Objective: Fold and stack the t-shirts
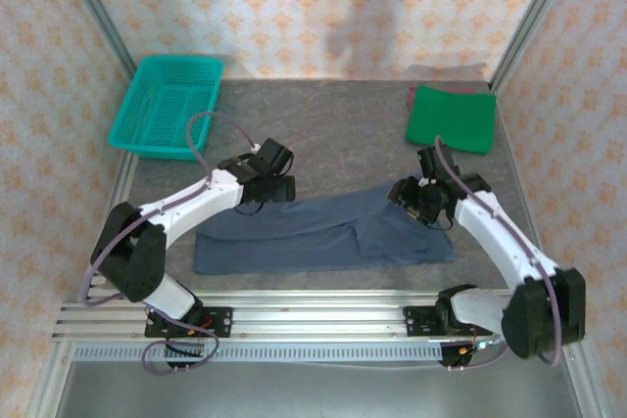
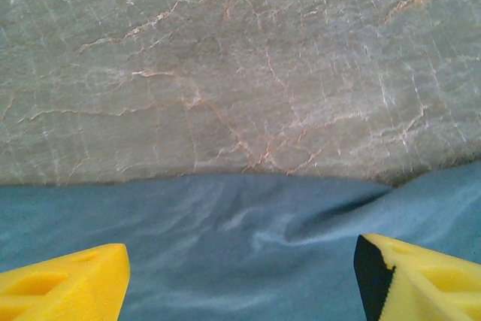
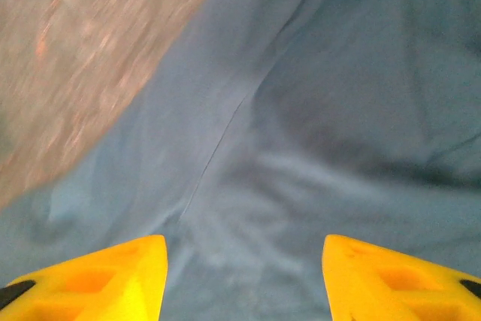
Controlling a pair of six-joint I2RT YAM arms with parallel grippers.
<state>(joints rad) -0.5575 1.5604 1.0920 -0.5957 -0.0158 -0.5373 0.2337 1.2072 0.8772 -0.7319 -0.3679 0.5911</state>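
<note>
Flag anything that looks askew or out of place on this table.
The slate-blue t-shirt lies as an uneven strip, its far edge slanted and its cloth wrinkled, so the fold looks crooked. The green t-shirt sits folded at the far right. Nothing looks spilled or damaged.

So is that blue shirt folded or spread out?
Partly folded: the blue shirt lies as a long band, one layer lapped over another, unlike the compact green shirt.

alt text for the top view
A blue shirt lies partly folded on a grey table, the left arm over its far edge, the right arm over its right end. A folded green shirt sits far right, a teal basket far left.
</note>
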